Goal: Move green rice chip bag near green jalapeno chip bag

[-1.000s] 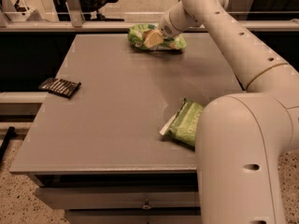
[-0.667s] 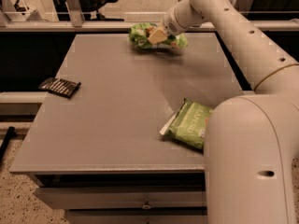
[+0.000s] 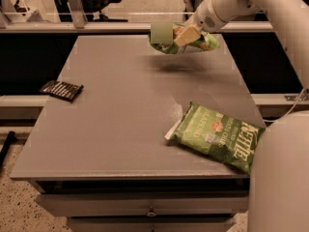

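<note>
My gripper (image 3: pixel 187 35) is shut on the green rice chip bag (image 3: pixel 166 37), a small puffy light-green bag, and holds it in the air above the far part of the grey table (image 3: pixel 116 120); its shadow lies on the table below. The green jalapeno chip bag (image 3: pixel 217 135), a larger flat green bag with white KETTLE lettering, lies flat near the table's front right corner. The held bag is well behind it, apart from it.
A small black packet (image 3: pixel 61 90) lies at the table's left edge. My white arm (image 3: pixel 270 4) reaches in from the upper right, and my white body (image 3: pixel 282 173) blocks the lower right corner. A drawer front (image 3: pixel 145 204) shows below the table.
The rice chip bag has been lifted off the far end of the table and carried to the right, hanging in my gripper above the surface.
</note>
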